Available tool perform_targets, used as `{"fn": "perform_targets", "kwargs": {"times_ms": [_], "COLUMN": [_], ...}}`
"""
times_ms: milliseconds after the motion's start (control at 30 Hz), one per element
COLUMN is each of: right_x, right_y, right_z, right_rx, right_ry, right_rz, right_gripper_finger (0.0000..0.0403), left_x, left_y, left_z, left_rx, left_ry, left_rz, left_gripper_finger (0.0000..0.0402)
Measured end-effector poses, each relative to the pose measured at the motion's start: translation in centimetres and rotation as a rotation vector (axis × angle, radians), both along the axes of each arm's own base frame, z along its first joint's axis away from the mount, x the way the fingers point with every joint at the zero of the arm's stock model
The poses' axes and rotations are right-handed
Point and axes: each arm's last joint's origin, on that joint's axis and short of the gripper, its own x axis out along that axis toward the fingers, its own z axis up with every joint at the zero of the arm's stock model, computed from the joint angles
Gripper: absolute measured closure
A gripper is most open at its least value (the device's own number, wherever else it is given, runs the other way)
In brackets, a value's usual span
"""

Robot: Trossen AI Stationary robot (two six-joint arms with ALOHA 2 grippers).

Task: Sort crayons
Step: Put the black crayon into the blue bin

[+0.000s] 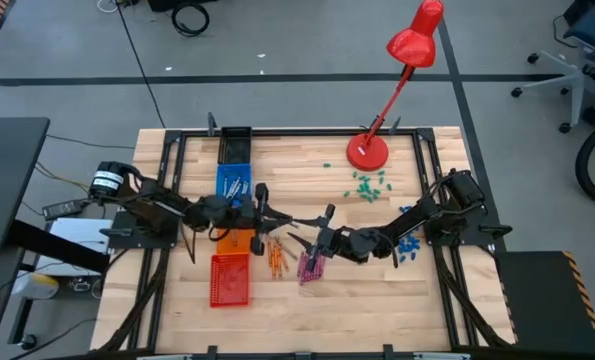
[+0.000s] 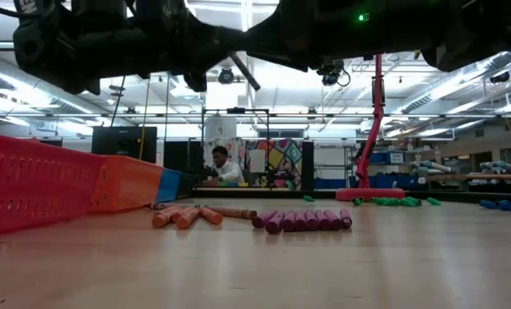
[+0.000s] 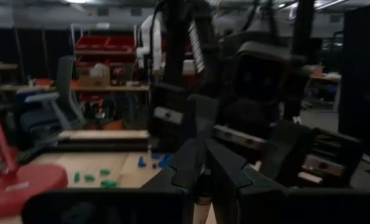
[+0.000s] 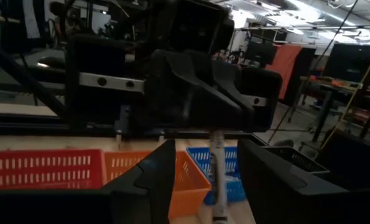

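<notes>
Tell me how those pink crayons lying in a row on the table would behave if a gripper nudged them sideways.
The pink crayons are round sticks lying side by side on smooth wood, so they would probably roll rather than slide. They look small and thin, likely light, so a nudge could scatter the row. They appear straight and stiff, though a hard pinch might snap one.

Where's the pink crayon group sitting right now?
In the high view the pink crayons lie side by side near the table's centre, just right of the orange crayons and below the right gripper.
</notes>
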Motion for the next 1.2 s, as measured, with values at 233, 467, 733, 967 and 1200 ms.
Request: {"fn": "perform_targets", "kwargs": {"times_ms": [233,467,733,967,1200], "right_x": [0.0,-0.2,-0.3,-0.3,-0.3], "right_y": [-0.1,0.1,0.0,0.0,0.0], "right_z": [-0.3,-0.3,-0.4,-0.4,-0.4], "right_rx": [-0.011,-0.055,-0.077,-0.081,-0.081], "right_ry": [0.035,0.059,0.075,0.084,0.084], "right_rz": [-0.043,-0.099,-0.152,-0.154,-0.154], "right_gripper_finger": [0.0221,0.0221,0.0221,0.0221,0.0221], "left_x": [0.1,-0.2,-1.7,-3.4,-5.0], "left_y": [1.1,2.4,2.9,3.2,3.5], "left_z": [-0.6,-0.5,1.0,2.1,2.5], "left_rx": [-0.045,-0.076,-0.083,-0.079,-0.095], "left_ry": [0.064,0.153,0.249,0.316,0.399], "left_rz": [0.031,0.078,0.148,0.242,0.355], "left_gripper_finger": [0.0369,0.0368,0.0368,0.0368,0.0367]}}
